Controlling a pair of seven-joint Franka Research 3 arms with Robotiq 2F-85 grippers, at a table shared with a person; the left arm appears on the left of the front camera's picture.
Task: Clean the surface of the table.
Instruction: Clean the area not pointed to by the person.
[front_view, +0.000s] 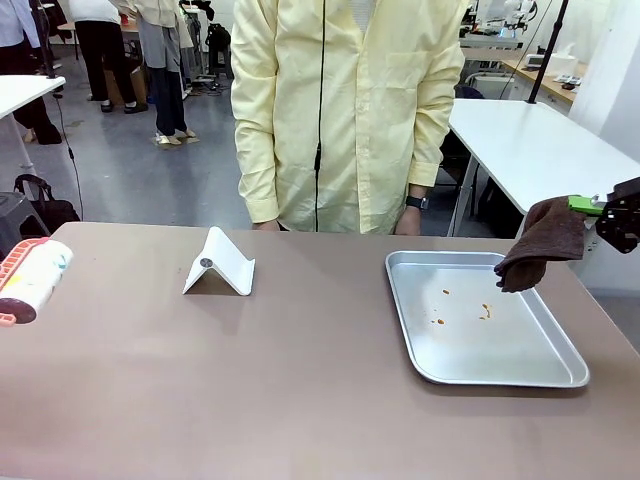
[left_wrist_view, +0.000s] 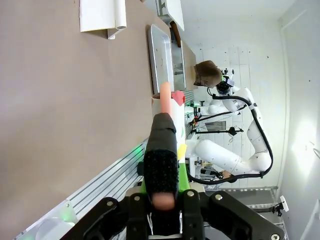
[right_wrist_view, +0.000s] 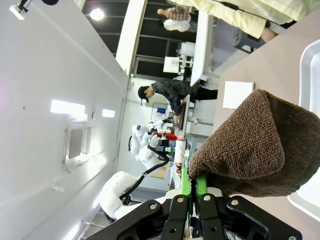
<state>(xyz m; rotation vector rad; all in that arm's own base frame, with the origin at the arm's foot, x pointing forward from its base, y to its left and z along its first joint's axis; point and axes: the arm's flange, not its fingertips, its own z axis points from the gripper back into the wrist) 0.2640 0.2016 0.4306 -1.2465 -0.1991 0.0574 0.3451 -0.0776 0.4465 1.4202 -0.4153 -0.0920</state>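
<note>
Tabletop (front_view: 300, 390), the wide brown one, spreads under both arms and is mostly bare: a white folded stand (front_view: 220, 265) stands on its left part, and a metal tray (front_view: 560, 378) with a few orange crumbs (front_view: 484, 312) lies on its right part. The right jaws are closed on a brown cloth (front_view: 540, 245), which hangs at the right edge, above the far right corner of the tray and, I think, apart from it. So the bare brown surface lies below these jaws and mostly to their left, past the tray. The left jaws are closed around the black handle of a lint roller (front_view: 32, 282) at the left edge of the tabletop; whether the roller touches the surface I cannot tell. In my judgement the cloth must come down and travel left, around the tray, and the left arm is nearer to the large bare half
</note>
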